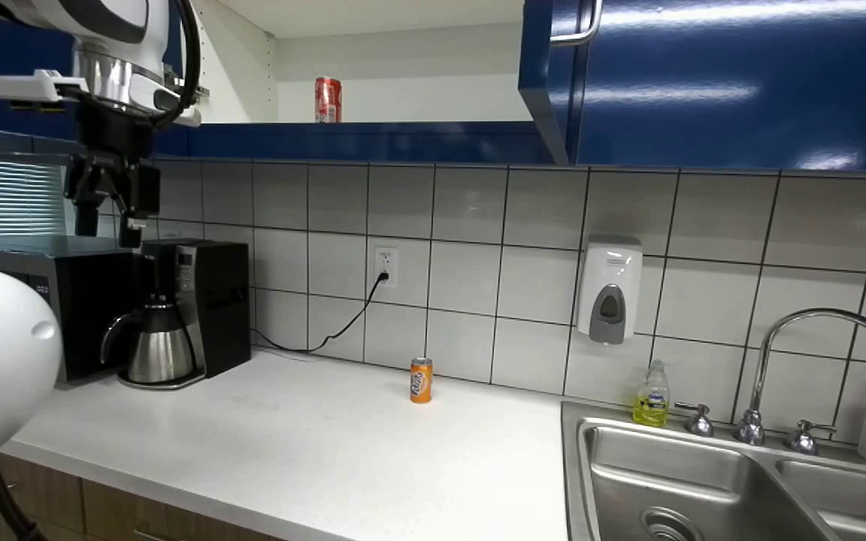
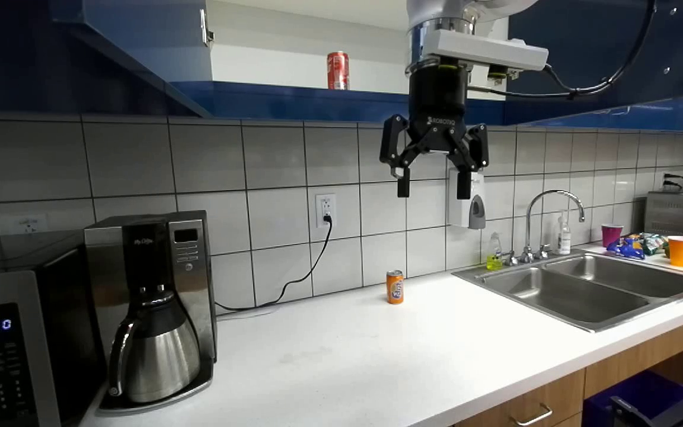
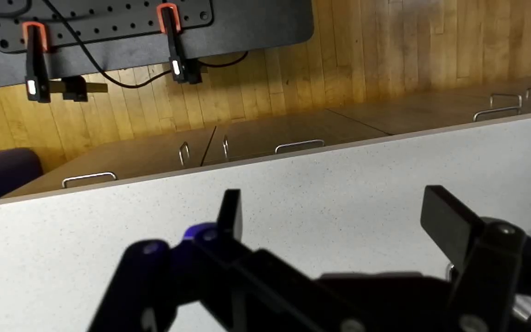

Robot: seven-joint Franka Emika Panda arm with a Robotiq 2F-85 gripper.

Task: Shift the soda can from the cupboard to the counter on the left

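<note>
The soda can point(image 1: 328, 100) is red and stands upright on the shelf of the open cupboard point(image 1: 373, 143); its base is partly hidden by the blue front ledge. The same can point(image 2: 337, 71) and cupboard point(image 2: 294, 102) show in an exterior view. The white counter point(image 1: 313, 443) runs below, also in an exterior view point(image 2: 341, 350) and the wrist view point(image 3: 330, 180). My gripper point(image 1: 108, 225) points down, open and empty, above the counter and lower than the shelf. Its fingers are spread wide apart in an exterior view point(image 2: 433, 187) and the wrist view point(image 3: 332, 207). The soda can is out of the wrist view.
An orange can point(image 1: 421, 381) stands on the counter near the tiled wall. A coffee maker point(image 2: 158, 332) and microwave point(image 2: 3, 356) stand at one end, a steel sink point(image 1: 673, 466) toward the other. An open cupboard door point(image 1: 553, 83) sticks out. A soap dispenser point(image 1: 610, 289) hangs on the wall.
</note>
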